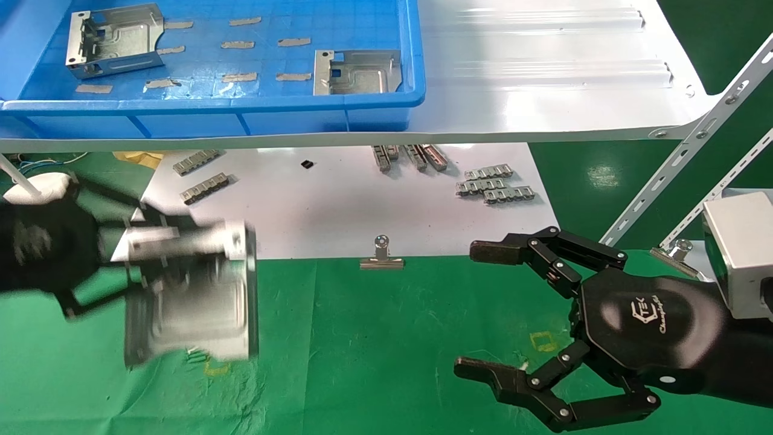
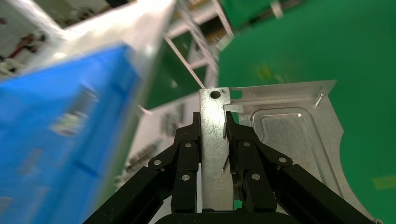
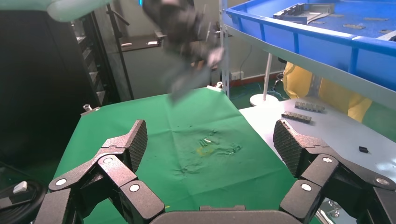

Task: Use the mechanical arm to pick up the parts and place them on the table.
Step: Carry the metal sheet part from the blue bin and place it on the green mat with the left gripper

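Our left pincer [image 2: 213, 135] clamps the shiny stamped sheet-metal bracket [image 2: 280, 140] by its folded edge above the green cloth surface [image 1: 374, 350], suiting set-down; our right pincer [image 1: 513, 314] hovers spread open.

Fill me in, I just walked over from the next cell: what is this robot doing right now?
The left gripper is shut on a silver sheet-metal part, holding it in the air above the green table. Two more parts sit in the blue bin on the white shelf. The right gripper hangs open and empty over the table's right side.
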You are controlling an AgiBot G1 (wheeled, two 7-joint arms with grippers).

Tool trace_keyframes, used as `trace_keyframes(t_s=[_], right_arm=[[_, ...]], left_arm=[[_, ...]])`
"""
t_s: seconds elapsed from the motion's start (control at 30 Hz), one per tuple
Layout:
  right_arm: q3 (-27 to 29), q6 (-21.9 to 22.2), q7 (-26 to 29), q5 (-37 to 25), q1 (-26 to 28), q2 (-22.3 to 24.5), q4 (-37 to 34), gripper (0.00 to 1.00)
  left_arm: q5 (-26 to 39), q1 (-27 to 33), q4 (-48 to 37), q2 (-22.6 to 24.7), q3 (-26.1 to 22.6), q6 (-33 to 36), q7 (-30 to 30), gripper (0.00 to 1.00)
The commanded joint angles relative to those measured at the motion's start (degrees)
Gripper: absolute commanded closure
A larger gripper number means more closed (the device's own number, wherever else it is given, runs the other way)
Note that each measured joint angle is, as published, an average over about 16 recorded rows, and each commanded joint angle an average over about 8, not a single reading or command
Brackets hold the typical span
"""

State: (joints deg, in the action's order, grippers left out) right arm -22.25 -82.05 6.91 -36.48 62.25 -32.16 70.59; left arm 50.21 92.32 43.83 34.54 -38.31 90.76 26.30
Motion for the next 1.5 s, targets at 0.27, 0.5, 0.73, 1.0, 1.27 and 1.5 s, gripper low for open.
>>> trace_keyframes(t_s=[0.27,0.5,0.73,1.0,1.27,1.5], right_arm=[[0.0,0.0,0.0,0.0,0.0,0.0,0.0,0.0],[0.0,0.0,0.0,0.0,0.0,0.0,0.0,0.0],[0.0,0.0,0.0,0.0,0.0,0.0,0.0,0.0],[0.0,0.0,0.0,0.0,0.0,0.0,0.0,0.0],[0.0,0.0,0.0,0.0,0.0,0.0,0.0,0.0],[0.0,0.0,0.0,0.0,0.0,0.0,0.0,0.0]], left_arm=[[3.41,-5.2,-11.63,2.81,-3.84,-1.88,18.77,1.0],[7.88,-4.48,-22.0,6.83,-6.82,-2.02,22.22,1.0],[10.76,-2.88,-28.19,9.48,-8.55,-2.27,26.87,0.36],[12.73,-1.57,-33.6,12.09,-9.64,-3.56,31.02,0.0],[10.58,-0.33,-37.44,12.31,-8.56,-0.63,28.84,0.0],[4.63,-1.61,-34.68,9.88,-7.07,1.2,15.12,0.0]])
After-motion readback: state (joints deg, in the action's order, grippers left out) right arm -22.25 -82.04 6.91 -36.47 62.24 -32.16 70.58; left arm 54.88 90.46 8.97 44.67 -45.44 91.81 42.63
